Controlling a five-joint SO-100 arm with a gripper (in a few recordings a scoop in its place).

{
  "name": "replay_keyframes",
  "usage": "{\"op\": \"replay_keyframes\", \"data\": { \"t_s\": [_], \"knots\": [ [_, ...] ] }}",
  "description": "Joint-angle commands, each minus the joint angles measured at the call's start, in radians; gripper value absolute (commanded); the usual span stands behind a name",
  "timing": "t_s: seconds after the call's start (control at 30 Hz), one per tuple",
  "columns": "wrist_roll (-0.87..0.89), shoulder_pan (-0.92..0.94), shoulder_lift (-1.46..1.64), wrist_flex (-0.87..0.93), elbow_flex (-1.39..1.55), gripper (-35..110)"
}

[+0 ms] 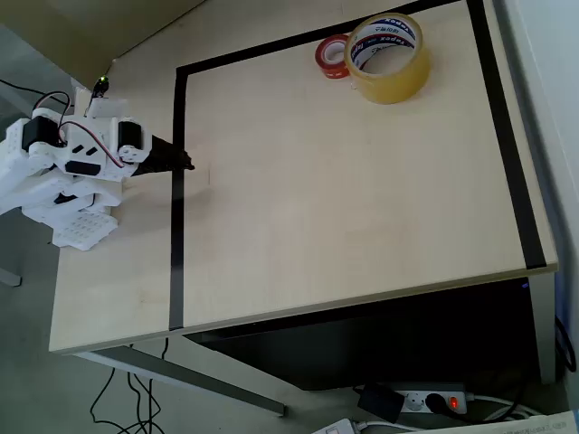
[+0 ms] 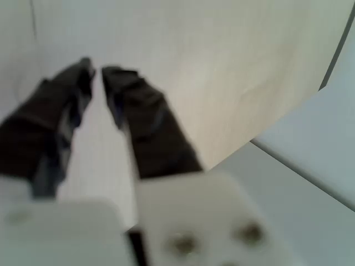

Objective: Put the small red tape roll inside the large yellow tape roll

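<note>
Far from the fingertips, the small red tape roll (image 1: pixel 332 57) is seen in the overhead view near the table's top edge, touching the left side of the large yellow tape roll (image 1: pixel 389 57), which lies flat with its printed white core facing up. Both rolls are placed well apart from the gripper (image 1: pixel 185 164), up and to the right of its dark tips, inside the black tape border (image 1: pixel 177 194) marked on the light wooden table (image 1: pixel 344 208). The gripper is seen at the left side of that border, its tips over the black line. In the wrist view the black fingers (image 2: pixel 141 119) are shown nearly together, a narrow gap left between the tips (image 2: pixel 97 72), with nothing held and bare tabletop (image 2: pixel 222 66) beyond them.
</note>
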Motion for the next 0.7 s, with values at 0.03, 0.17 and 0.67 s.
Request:
{"op": "replay_keyframes", "data": {
  "t_s": [0.03, 0.17, 0.67],
  "knots": [
    [-0.071, -0.584, 0.005, 0.127, 0.051, 5],
    [-0.071, -0.54, 0.005, 0.127, 0.051, 0],
    [-0.092, -0.31, -0.152, -0.252, -0.133, 0]
  ]
}}
